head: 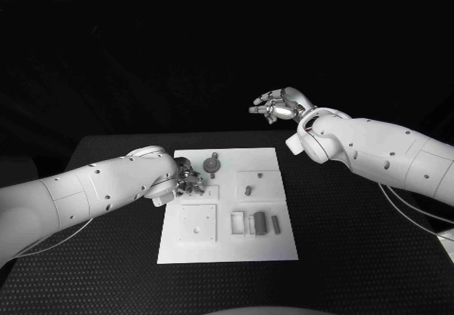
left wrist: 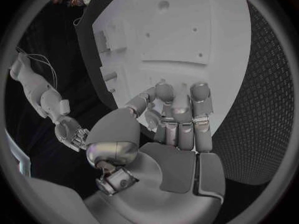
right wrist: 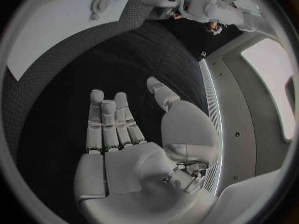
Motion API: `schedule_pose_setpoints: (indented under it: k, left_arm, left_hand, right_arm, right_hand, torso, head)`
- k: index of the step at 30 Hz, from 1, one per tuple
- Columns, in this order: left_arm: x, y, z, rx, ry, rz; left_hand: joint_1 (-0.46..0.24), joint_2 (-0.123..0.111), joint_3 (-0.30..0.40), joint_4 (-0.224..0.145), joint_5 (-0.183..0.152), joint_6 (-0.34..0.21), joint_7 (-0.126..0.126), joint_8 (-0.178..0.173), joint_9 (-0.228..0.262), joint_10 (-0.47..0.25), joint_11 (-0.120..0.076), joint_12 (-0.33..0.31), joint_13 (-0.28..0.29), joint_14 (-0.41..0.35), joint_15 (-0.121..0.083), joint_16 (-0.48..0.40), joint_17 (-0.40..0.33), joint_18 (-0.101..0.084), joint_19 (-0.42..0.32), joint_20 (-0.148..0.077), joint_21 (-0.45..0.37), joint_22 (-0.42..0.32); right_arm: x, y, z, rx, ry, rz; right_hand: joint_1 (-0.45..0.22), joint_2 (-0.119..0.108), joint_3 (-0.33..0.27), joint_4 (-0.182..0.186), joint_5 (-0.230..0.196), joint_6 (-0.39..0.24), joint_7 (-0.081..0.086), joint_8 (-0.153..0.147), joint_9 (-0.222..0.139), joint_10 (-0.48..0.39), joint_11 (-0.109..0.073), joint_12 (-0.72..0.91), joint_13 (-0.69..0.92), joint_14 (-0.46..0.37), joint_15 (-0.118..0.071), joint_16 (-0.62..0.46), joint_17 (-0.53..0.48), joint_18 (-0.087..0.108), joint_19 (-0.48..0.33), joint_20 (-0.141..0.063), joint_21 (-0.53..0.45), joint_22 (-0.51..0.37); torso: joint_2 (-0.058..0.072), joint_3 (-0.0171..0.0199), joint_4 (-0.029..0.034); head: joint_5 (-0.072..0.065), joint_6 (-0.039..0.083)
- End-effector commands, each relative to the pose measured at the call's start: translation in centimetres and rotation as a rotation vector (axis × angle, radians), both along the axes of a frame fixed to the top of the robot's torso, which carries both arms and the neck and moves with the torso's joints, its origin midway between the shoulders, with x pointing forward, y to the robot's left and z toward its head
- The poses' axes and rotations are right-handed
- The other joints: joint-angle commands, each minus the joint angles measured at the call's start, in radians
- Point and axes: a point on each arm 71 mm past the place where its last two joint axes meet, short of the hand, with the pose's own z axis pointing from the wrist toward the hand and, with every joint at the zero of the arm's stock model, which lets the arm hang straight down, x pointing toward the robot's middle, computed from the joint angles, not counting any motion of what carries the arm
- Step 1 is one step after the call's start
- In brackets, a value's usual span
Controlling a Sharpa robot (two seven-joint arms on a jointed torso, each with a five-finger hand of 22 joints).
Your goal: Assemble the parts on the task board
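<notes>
Left hand (head: 186,180) hovering over white board (head: 227,252) near its 10 o'clock edge, fingers curling; whether holding anything, cannot tell. Grey parts (head: 255,222) lying at board's 4 o'clock. Right hand (head: 279,104) waiting wide, empty, beyond counter (head: 359,262) at 1 o'clock. Advice: lowering slowly, seating squarely.

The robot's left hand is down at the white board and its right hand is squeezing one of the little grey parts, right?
Not quite. The left hand is indeed down at the white task board, but the right hand holds nothing. The right wrist view shows its fingers stretched out and bare, and the head view shows it raised beyond the far edge of the table, away from the small grey parts.
</notes>
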Motion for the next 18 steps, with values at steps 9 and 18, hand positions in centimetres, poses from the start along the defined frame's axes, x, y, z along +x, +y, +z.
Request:
schedule_pose_setpoints:
  k: [9,18]
  left_arm:
    - [-0.22,0.16,-0.39,0.015,0.024,-0.012]
    - [-0.28,0.16,-0.44,0.020,0.032,-0.016]
  left_hand:
    - [0.013,-0.003,0.012,-0.008,0.046,0.118,-0.059,-0.003,0.031,0.007,-0.009,0.006,-0.007,0.002,-0.038,0.030,-0.027,0.026,0.017,-0.044,0.009,0.021]
    - [0.012,-0.005,0.010,-0.007,0.058,0.127,-0.061,0.000,0.040,0.012,-0.011,0.009,-0.009,0.000,-0.039,0.042,-0.039,0.026,0.018,-0.045,0.012,0.021]
  right_arm:
    - [-0.01,0.12,-0.02,-0.001,0.005,0.017]
    - [0.00,0.14,-0.04,-0.002,0.007,0.019]
  right_hand:
    - [0.001,0.010,-0.005,-0.004,-0.003,0.001,0.024,0.004,-0.002,-0.008,0.000,0.007,-0.003,-0.001,-0.003,0.005,-0.002,0.014,0.000,0.009,-0.007,0.001]
    - [0.000,0.011,-0.006,-0.004,-0.003,0.000,0.024,0.004,-0.002,-0.008,0.000,0.007,-0.003,-0.001,-0.003,0.006,-0.002,0.014,0.000,0.010,-0.007,0.001]
  torso:
    - [0.000,-0.0002,-0.0001]
    - [0.000,-0.0001,0.0003]
  head:
    - [0.000,-0.003]
    - [0.000,-0.005]
